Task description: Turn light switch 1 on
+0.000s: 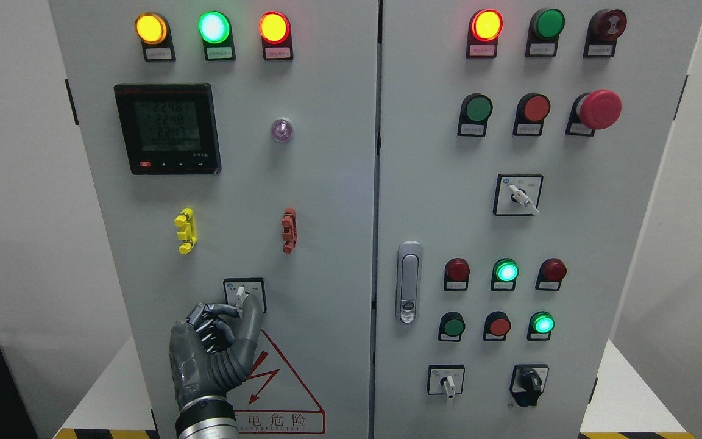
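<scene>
Pinching switch lever (239,296), left hand (214,341), warning triangle (284,378) below

**Lamps Glow Amber, Green and Red on Pale Grey Cabinet**

A light grey cabinet (326,201) carries lit lamps: amber (151,28), green (214,27) and orange-red (275,27). A black meter (167,128) shows a grey-green screen. Below sit a yellow clip (185,230) and a red clip (289,230). A red mushroom button (599,109) marks the right door. The dark grey left hand (214,347) overlaps a red-outlined warning triangle (284,381).
</scene>
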